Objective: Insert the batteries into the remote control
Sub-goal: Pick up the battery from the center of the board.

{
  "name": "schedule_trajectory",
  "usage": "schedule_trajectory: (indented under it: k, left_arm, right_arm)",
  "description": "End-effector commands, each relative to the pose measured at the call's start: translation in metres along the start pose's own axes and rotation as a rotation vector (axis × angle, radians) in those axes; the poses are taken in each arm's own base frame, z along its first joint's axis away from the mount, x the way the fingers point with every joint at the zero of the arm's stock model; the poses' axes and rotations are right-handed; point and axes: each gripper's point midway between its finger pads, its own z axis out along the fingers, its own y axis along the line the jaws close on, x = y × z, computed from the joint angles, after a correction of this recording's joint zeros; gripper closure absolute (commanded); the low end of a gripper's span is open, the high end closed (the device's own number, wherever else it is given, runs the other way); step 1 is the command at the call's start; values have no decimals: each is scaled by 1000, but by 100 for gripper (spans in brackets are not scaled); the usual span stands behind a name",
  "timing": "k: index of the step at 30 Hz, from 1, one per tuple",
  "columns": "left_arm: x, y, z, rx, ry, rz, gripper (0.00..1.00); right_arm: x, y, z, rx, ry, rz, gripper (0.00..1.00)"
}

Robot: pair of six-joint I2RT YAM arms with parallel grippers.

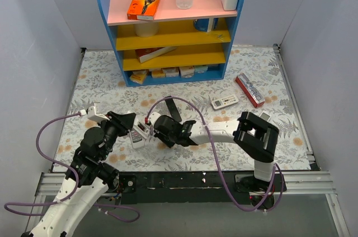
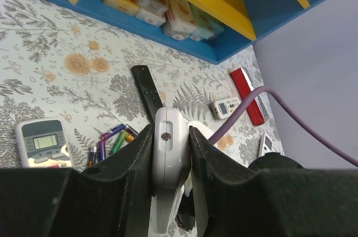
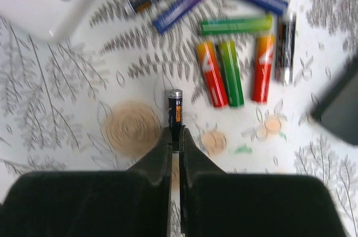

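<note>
Battery point(image 3: 175, 108) — dark — in right gripper point(image 3: 175, 134), white remote point(image 2: 168, 161) in left gripper point(image 2: 170, 131)

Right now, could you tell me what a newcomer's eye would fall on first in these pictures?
Probably the bright batteries, red, green and purple, scattered on the flowered cloth. Just beside them the right gripper is shut on the end of one dark battery, while the left gripper clamps a white remote above the table.
</note>
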Motion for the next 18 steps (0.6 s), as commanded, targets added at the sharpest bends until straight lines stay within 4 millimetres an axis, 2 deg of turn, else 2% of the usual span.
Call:
schedule_trajectory:
  k: [1,7,10,11,13,14,16,18]
  left_arm:
    - [9,-10,8,57,31,-13,100]
    - [28,-22,20,130,99,-22,100]
    - [35,-34,23,200,124,-38,100]
    - [35,-39,26,225,122,-46,100]
    - [45,-47,27,275,163,-53,100]
    - [45,-53,30,304,165,-59,100]
    - [54,-59,30,346,205,-69,100]
    - [54,-68,33,390,207,-94,100]
  right_arm:
    - [22,-11,-26,47,52,11,99]
    - [35,-22,-59,79,64,45,99]
    - [25,-28,-82,98,35,58,99]
    - [13,-29,-94,95,-4,67,99]
    - [7,-34,-108,117,-20,75,99]
    - [-6,-36,-120,120,-56,85,99]
    - [-16,-39,-132,131,-82,92,99]
    - [-33,-39,-150,119,-131,104,99]
